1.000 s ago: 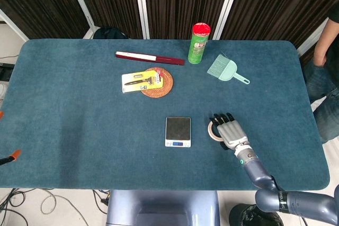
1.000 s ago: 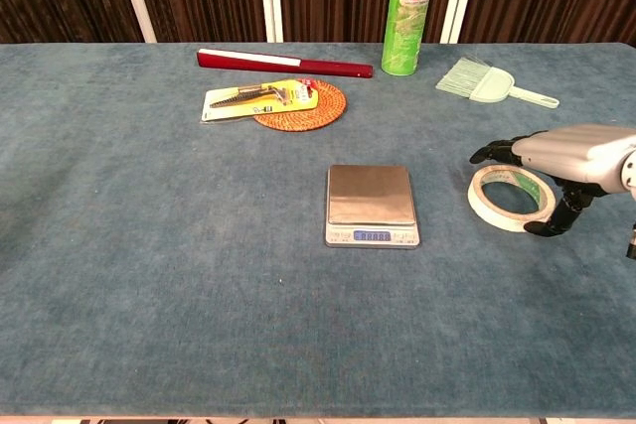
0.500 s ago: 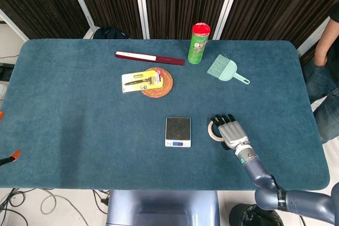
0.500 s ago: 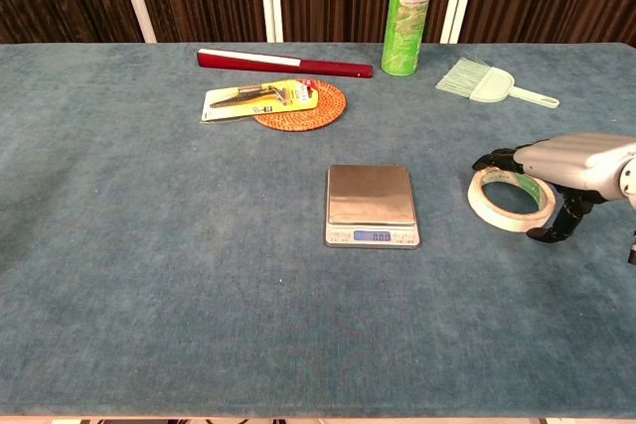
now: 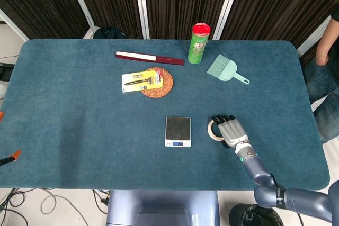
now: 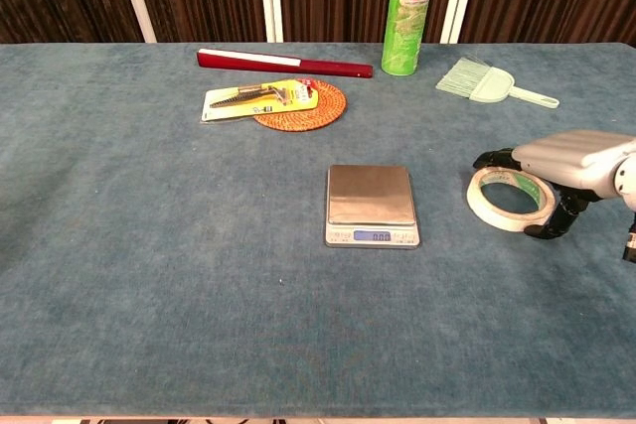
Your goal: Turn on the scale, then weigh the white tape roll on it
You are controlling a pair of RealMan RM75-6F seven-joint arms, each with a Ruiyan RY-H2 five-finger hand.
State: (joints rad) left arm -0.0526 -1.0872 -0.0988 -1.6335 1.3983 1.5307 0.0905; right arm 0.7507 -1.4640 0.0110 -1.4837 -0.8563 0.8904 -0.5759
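The tape (image 6: 511, 198) lies flat on the table (image 6: 149, 275), hole up, to the right of the scale (image 6: 371, 205) and apart from it; being a ring lying on its face, it has no long axis across the table and points no particular way, its short axis standing upright. The right hand (image 6: 566, 164) sits over its far-right side, fingers (image 6: 494, 158) curled down past the rim and the thumb low at the near edge, so it seems to be closing on the ring, though whether it truly grips yet I cannot tell. The scale's display is lit, so the step in hand looks to be picking up the tape. To do it well, the hand should pinch the ring across its wall, lift it level, carry it left and set it flat in the middle of the steel plate, then let go fully so nothing leans on it. The left hand shows only at the left edge of the head view
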